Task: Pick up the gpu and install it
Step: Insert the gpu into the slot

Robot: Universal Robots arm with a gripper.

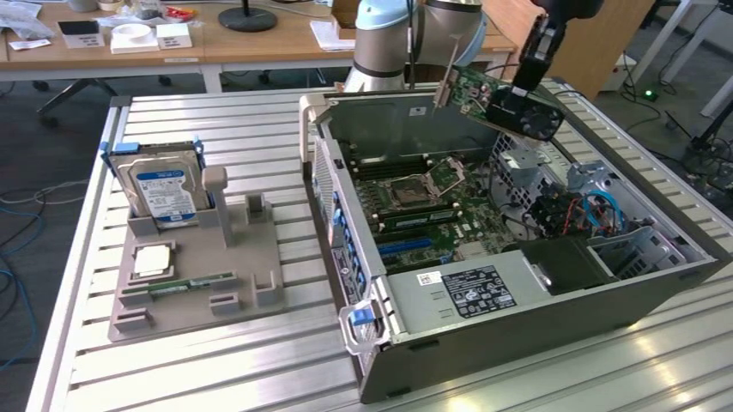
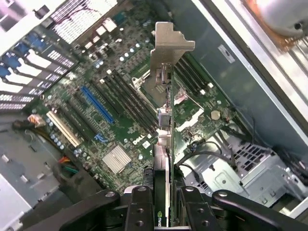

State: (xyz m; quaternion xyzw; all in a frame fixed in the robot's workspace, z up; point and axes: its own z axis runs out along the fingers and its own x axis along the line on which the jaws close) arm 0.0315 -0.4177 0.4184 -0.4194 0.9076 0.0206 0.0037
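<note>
Gpu (image 1: 499,96): one thin, flat green card is hanging in the air over the far half of the open case, tilting, with its lower edge clear of the board beneath. In the wrist view it (image 2: 167,144) is showing edge-on.
Gpu parts: one round black fan is sitting at the card's lower end. One bent silver bracket is sticking out at the other end, toward the exterior view's left.
Gripper (image 1: 523,88): two black fingers (image 2: 139,209) are pinching the gpu near its fan end, one on each face.
Table (image 1: 229,378): ribbed aluminium slats are running under everything.
Computer case (image 1: 516,343): one grey metal box is lying on its side with the panel off. One boxy power supply (image 1: 469,292) with a black label is filling its near corner.
Holder (image 1: 195,300): one matte grey moulded tray is sitting toward the exterior view's left, apart from the case.
Memory stick (image 1: 184,283): one narrow green strip is standing on its long edge in the holder.
Hard drive (image 1: 160,193): one thick, blue-labelled block is standing upright in the holder's far slot.
Motherboard (image 1: 424,210): one green board is lying on the case floor. It is carrying one blue slot (image 2: 96,103), one cream slot (image 2: 62,129) and one finned silver heatsink (image 2: 117,159).
Arm (image 1: 384,39): one smooth pale column is rising behind the case.
Desk (image 1: 229,47): one wooden top is standing farthest off.
</note>
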